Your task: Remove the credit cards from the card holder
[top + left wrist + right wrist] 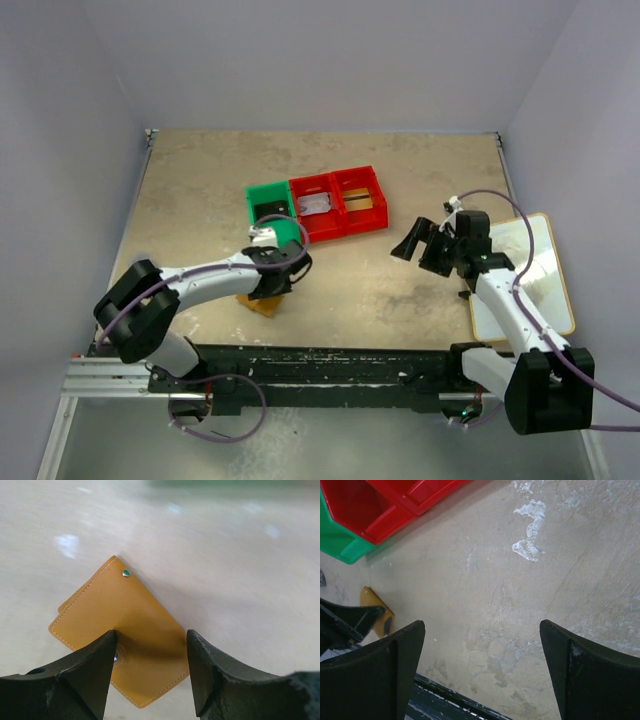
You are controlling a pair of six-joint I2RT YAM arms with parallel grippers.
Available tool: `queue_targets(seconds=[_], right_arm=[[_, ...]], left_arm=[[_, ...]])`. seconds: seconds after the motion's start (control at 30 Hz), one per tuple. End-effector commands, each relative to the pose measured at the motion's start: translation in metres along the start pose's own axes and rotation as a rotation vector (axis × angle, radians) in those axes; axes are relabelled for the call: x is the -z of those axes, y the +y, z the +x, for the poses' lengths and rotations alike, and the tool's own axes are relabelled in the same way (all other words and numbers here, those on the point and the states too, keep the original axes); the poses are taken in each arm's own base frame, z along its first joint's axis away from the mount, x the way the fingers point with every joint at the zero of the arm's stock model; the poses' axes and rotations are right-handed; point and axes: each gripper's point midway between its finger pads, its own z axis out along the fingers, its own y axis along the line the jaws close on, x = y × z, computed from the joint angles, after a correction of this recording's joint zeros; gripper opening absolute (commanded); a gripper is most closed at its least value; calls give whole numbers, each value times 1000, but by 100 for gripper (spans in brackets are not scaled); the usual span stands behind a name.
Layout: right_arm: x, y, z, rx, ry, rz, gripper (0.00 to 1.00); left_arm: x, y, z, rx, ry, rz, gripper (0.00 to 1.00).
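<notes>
The card holder (127,612), an orange-tan wallet folded shut, is held just above the table (380,290) near its front left (262,305). My left gripper (151,632) holds it (270,288). One fingertip (107,645) presses on the wallet by its snap and the other meets its right edge, so the jaws are closed on one corner. In the bins lie a pale grey credit card (316,204), a gold-tan card (362,204) and a dark card (270,210). My right gripper (482,622) hangs open over bare table (410,243), and its view shows the wallet's corner (372,600).
A green bin (268,205) and two joined red bins (340,205) stand mid-table behind the left gripper. A large white board with tan edges (530,270) lies at the right, under the right arm. The black base rail (330,365) runs along the near edge.
</notes>
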Motion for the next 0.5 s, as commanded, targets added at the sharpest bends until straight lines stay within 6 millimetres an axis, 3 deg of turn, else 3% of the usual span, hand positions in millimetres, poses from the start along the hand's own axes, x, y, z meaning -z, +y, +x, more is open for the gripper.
queue_targets(seconds=[0.0, 0.13, 0.23, 0.33, 0.47], right_arm=[[-2, 7, 6, -19, 5, -56, 100], [-6, 0, 14, -36, 20, -35, 100], [-4, -5, 16, -46, 14, -12, 100], [-3, -6, 19, -49, 7, -11, 100], [-1, 3, 22, -32, -7, -83, 100]], left_arm=[[39, -114, 37, 1, 108, 362, 54], [66, -178, 49, -196, 66, 489, 56], [84, -210, 46, -303, -19, 518, 61], [102, -214, 22, -311, -116, 530, 79], [118, -186, -7, -298, -246, 529, 90]])
